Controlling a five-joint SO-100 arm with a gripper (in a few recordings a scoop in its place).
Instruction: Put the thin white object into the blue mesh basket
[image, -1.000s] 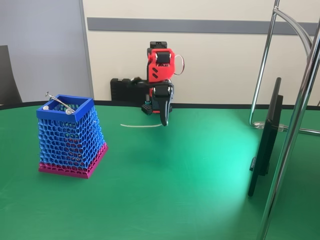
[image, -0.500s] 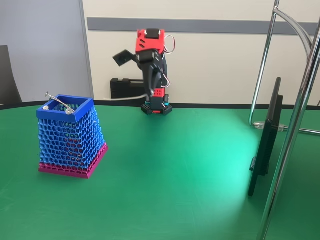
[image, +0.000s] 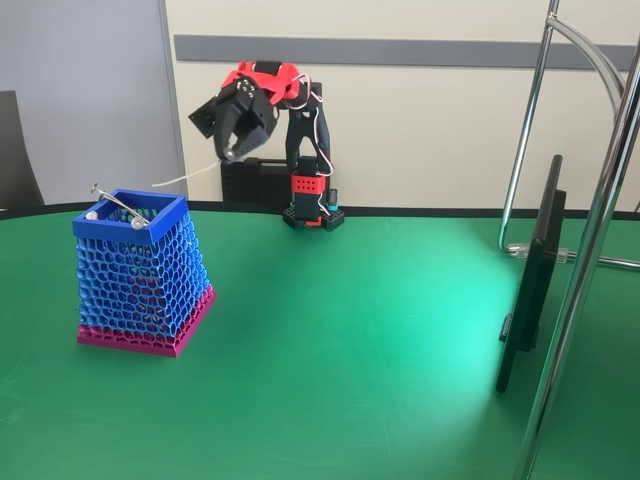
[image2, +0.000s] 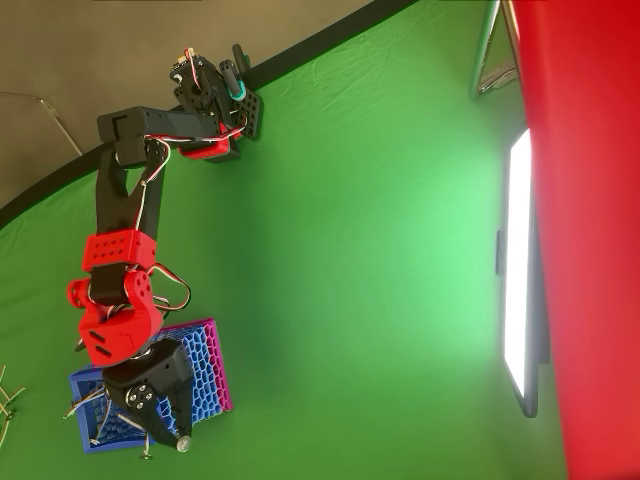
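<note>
Green worktop (image: 350, 340), red and black arm raised at the back. We see the hand (image: 232, 150) up in the air, clenched on the white stick (image: 185, 176) at one end; the rest of the stick sticks out to the left in the fixed view, sloping slightly down, free end above and behind the basket (image: 140, 275) rim. Stick is clear of the worktop and not touching the basket as far as we can tell.

Basket stands on the left of the worktop in the fixed view, upright, blue mesh over a pink base band. A grey stick with ball ends (image: 118, 206) lies across its rim corner, leave it alone.

In the overhead view the hand (image2: 160, 420) hangs over the basket (image2: 205, 350), covering part of the opening; we cannot make out the white stick there, too thin against the clutter.

Step in hand, our call: transport, stick carried toward the basket, not yet released. Roughly past halfway, grasp done, drop still to come.

Next move calls for getting the free end over the opening, tipping the stick closer to vertical so it goes in end first, then lowering and letting go. Held flat it could bridge the rim like the grey one, or catch on the mesh. Stick is very light and may flex or swing.
</note>
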